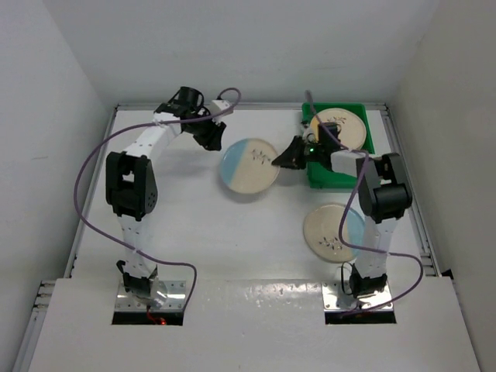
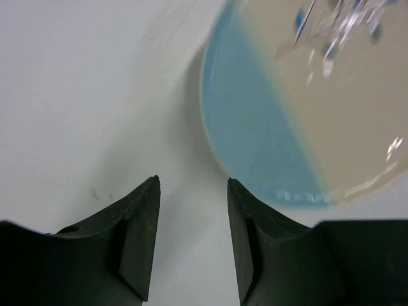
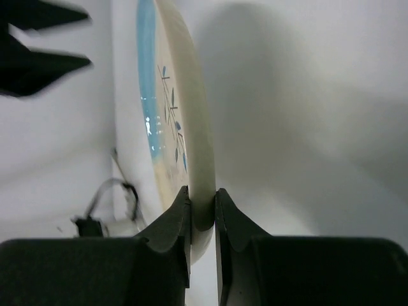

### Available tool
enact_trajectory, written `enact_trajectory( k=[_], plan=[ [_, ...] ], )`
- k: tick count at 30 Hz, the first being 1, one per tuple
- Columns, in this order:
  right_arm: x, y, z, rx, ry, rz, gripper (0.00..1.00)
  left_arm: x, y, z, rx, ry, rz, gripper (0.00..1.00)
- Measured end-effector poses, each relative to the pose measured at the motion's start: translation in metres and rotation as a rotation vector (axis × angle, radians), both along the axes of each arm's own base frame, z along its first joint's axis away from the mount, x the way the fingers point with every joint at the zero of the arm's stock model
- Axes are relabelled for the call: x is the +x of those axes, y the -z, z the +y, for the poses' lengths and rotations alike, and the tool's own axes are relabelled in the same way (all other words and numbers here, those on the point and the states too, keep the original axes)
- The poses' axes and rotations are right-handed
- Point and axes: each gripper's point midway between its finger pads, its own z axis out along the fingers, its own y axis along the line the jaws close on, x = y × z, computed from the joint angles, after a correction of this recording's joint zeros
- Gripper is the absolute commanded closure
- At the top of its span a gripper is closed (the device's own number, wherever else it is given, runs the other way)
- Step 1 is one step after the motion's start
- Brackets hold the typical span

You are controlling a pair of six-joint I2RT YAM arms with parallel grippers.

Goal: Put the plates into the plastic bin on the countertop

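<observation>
While the plastic bin (image 1: 322, 178) sits at the far right of the countertop (image 1: 201, 232), we take it as our landmark. One blue-segment plate (image 1: 249, 165) lies just to the left of the bin, with its face up toward the overhead camera. It appears to hang slightly above the white surface, judging by the shadow under it.

The right gripper (image 1: 277, 160) reaches out from the bin's side and pinches the plate rim nearest the bin. In the right wrist view its jaws are narrow and clamped on the cream edge (image 3: 203, 210). On the plate's far side from the bin, the left gripper (image 1: 217, 144) is about half spread, with only bare countertop between its fingertips (image 2: 193, 185). The plate's blue edge is just beside it, not touching.

We judge that the coming move is a short carry to the right, toward the bin, by the right arm, which is the nearer one. The bin's long axis runs away from the arm bases. A second plate (image 1: 339, 128) fills its far half, and green floor shows in the near half. A third plate (image 1: 333, 231) rests on the countertop nearer the bases than the bin.
</observation>
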Motion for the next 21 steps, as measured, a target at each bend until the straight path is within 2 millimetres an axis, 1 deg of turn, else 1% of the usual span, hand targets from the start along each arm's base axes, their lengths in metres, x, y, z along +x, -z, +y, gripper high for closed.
enact_trajectory(
  k=[2, 5, 6, 7, 8, 9, 10, 11, 13, 15, 16, 18, 20, 21],
  plan=[
    [0.026, -0.025, -0.03, 0.049, 0.133, -0.048, 1.0, 0.01, -0.006, 0.014, -0.01, -0.045, -0.015, 0.51],
    [0.062, -0.063, -0.095, 0.112, 0.369, -0.137, 1.0, 0.019, -0.007, 0.034, -0.008, -0.102, -0.021, 0.51],
    [0.073, -0.073, -0.122, 0.123, 0.464, -0.165, 1.0, 0.02, -0.007, 0.04, -0.003, -0.12, -0.019, 0.51],
    [0.079, -0.079, -0.144, 0.131, 0.54, -0.179, 1.0, 0.021, -0.006, 0.043, 0.001, -0.13, -0.019, 0.5],
    [0.085, -0.084, -0.171, 0.132, 0.635, -0.192, 1.0, 0.022, -0.006, 0.044, 0.004, -0.135, -0.019, 0.5],
    [0.088, -0.085, -0.198, 0.127, 0.733, -0.195, 1.0, 0.021, -0.006, 0.045, 0.005, -0.136, -0.018, 0.5],
    [0.089, -0.083, -0.22, 0.119, 0.816, -0.185, 1.0, 0.02, -0.005, 0.044, 0.005, -0.136, -0.016, 0.5],
    [0.089, -0.079, -0.243, 0.106, 0.903, -0.169, 1.0, 0.019, -0.004, 0.043, 0.006, -0.135, -0.014, 0.5],
    [0.087, -0.064, -0.277, 0.063, 1.039, -0.118, 1.0, 0.016, -0.001, 0.042, 0.009, -0.132, -0.006, 0.5],
    [0.082, -0.046, -0.294, 0.012, 1.118, -0.052, 1.0, 0.015, -0.001, 0.042, 0.009, -0.132, -0.005, 0.5],
    [0.079, -0.037, -0.299, -0.017, 1.144, -0.015, 1.0, 0.016, -0.002, 0.042, 0.008, -0.133, -0.008, 0.5],
    [0.071, -0.022, -0.301, -0.061, 1.164, 0.054, 1.0, 0.016, -0.003, 0.042, 0.007, -0.135, -0.009, 0.5],
    [0.069, -0.019, -0.298, -0.07, 1.16, 0.078, 0.99, 0.016, -0.004, 0.042, 0.006, -0.136, -0.012, 0.5],
    [0.07, -0.021, -0.298, -0.074, 1.156, 0.074, 0.96, 0.016, -0.004, 0.042, 0.006, -0.136, -0.013, 0.5]
  ],
)
